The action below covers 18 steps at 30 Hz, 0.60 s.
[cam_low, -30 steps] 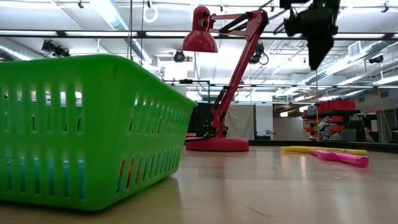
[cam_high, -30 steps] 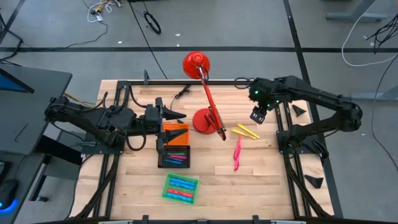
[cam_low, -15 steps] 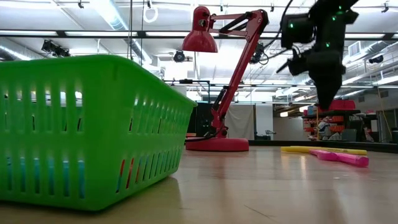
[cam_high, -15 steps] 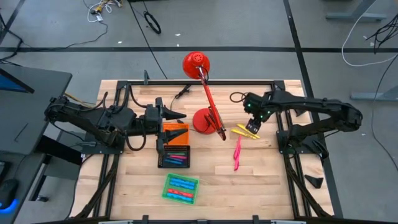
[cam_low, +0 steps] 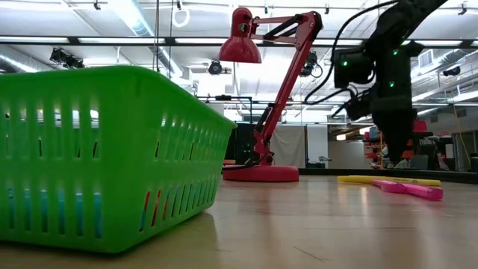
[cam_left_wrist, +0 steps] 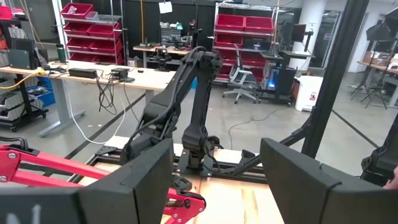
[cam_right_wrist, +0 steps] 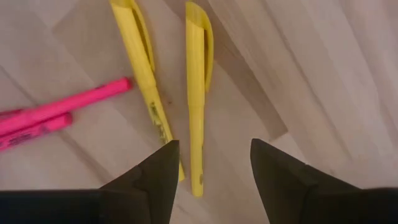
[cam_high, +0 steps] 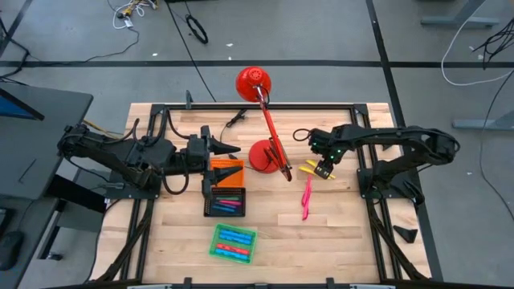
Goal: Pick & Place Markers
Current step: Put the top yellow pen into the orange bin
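Two yellow markers (cam_right_wrist: 198, 93) lie side by side on the wooden table, and two pink markers (cam_right_wrist: 59, 111) lie flat beside them; in the high view the yellow markers (cam_high: 315, 169) are right of the lamp base and the pink ones (cam_high: 306, 197) nearer the front. My right gripper (cam_right_wrist: 211, 168) is open and points down just above the yellow pair, one marker's end between its fingers, touching nothing. It hangs a little above the table in the low view (cam_low: 401, 158). My left gripper (cam_high: 229, 150) waits open and level over the orange tray (cam_high: 227, 172).
A red desk lamp (cam_high: 267, 132) stands mid-table, its base close left of the yellow markers. A black tray (cam_high: 225, 201) and a green tray (cam_high: 234, 243) hold more markers. The green tray (cam_low: 112, 164) fills the low view's left side. Bare wood lies near the pink markers.
My right gripper has come down from high over the table's far right toward the yellow markers, drifting a little toward the lamp and tipping until it points straight down. Its fingers stay apart. The markers have not moved.
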Motion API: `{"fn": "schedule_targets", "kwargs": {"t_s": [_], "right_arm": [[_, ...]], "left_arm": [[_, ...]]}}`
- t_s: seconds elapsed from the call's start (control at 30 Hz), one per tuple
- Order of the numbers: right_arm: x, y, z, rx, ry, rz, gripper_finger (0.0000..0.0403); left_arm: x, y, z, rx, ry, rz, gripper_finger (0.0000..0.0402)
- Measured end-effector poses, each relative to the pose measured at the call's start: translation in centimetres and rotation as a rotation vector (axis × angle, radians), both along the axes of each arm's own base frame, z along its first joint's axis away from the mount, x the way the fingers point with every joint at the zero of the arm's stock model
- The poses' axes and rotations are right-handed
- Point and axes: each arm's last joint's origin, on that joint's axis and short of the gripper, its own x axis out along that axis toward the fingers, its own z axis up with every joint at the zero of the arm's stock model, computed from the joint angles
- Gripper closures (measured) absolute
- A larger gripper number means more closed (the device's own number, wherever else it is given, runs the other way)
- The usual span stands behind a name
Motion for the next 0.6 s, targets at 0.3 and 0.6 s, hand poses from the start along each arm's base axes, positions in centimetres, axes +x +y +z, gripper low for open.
{"fn": "schedule_targets", "kwargs": {"t_s": [0.3, 0.6], "right_arm": [[1.5, -0.7, -2.9, -0.021, 0.08, 0.021, 0.0203], [2.0, -0.9, -4.3, 0.001, 0.129, 0.044, 0.0206]], "left_arm": [[0.0, 0.0, 0.0, 0.0, 0.0, 0.0, 0.0154], [0.0, 0.0, 0.0, 0.0, 0.0, 0.0, 0.0154]]}}
